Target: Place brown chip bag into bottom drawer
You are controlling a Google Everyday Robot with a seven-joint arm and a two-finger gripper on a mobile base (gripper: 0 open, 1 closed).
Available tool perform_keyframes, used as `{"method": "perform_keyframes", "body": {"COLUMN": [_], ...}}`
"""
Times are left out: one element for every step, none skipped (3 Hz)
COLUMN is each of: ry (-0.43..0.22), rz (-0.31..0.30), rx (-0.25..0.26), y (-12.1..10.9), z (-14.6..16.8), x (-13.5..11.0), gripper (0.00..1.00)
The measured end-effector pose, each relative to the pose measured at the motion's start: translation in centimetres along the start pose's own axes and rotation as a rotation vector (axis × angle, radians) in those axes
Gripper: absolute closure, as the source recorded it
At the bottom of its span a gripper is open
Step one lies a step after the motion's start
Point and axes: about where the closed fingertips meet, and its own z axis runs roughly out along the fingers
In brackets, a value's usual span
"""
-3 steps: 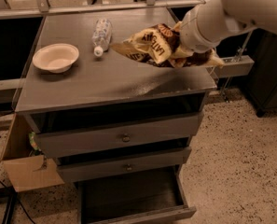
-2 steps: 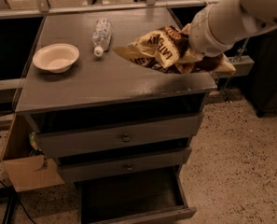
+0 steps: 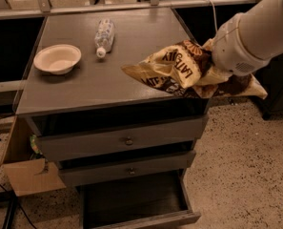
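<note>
Furthest left, low beside the cabinet, a tan cardboard box [image 3: 29,175] sits on the floor with its flaps open. Above it, a grey wooden cabinet's flat tabletop [image 3: 131,80] carries a shallow white bowl [image 3: 57,58] near its left edge. A clear plastic bottle [image 3: 104,36] lies on its side further back, just right of the bowl and apart from it, cap toward the front.

Below the tabletop come two shallow grey drawers, a top drawer [image 3: 84,144] and a middle drawer [image 3: 93,174], each with a small round knob. Under them, the bottom drawer [image 3: 146,221], a wider grey box with a dark floor, stands pulled out toward the viewer.

Over the tabletop's front right corner, a wrinkly foil brown chip bag [image 3: 174,70] with pale yellow ends hangs in the air. It is tilted, its left end pointing over the tabletop and its right end past the cabinet's edge. The bag is well above the bottom drawer, not in it.

At the bag's right side, the gripper [image 3: 212,75] holds it. The fingers are clamped on the foil, mostly hidden behind the thick white arm [image 3: 255,32], which reaches in from the upper right. Speckled floor [image 3: 246,166] lies beneath.
</note>
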Motion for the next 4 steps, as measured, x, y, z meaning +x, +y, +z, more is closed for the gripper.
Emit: {"method": "perform_keyframes", "body": {"ry": [-0.017,-0.017,-0.013,-0.003], "rz": [0.040,0.069,0.072,0.061], "rx": [-0.054,-0.097,-0.105,-0.101], "y": [3.7,6.8,7.4,7.8], "z": [0.3,3.6,4.1,5.3], "x": [0.5,1.9,2.2,2.6], "gripper": [1.00,1.00,1.00,1.00]}}
